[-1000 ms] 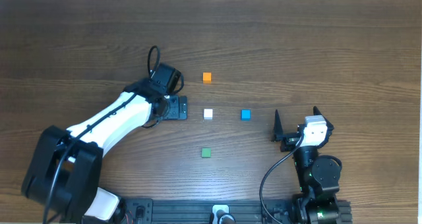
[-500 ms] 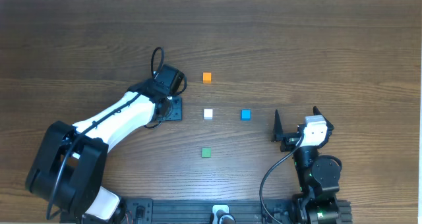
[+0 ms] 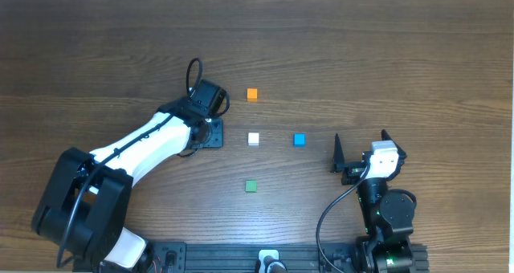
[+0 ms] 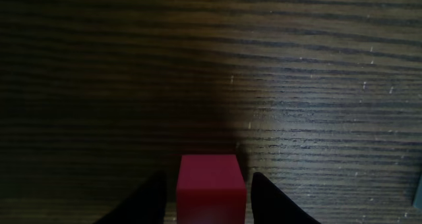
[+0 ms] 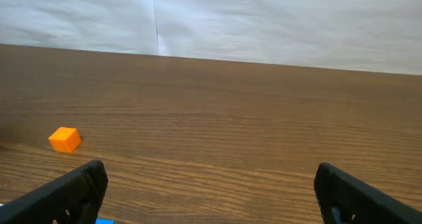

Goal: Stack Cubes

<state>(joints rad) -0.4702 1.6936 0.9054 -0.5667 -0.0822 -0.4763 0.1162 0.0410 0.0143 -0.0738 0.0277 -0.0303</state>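
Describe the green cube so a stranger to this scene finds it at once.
On the wooden table, four loose cubes lie between the left arm and right arm. The green cube lies nearest the arms' bases, in line with the white cube. It alone is green.

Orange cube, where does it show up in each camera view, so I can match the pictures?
Top view: the orange cube sits on the table, straight up the picture from the white cube.
Left wrist view: not in it.
Right wrist view: the orange cube lies on the table, well ahead of the right gripper.
Shared landmark: the blue cube, a sliver close to the gripper in the right wrist view.
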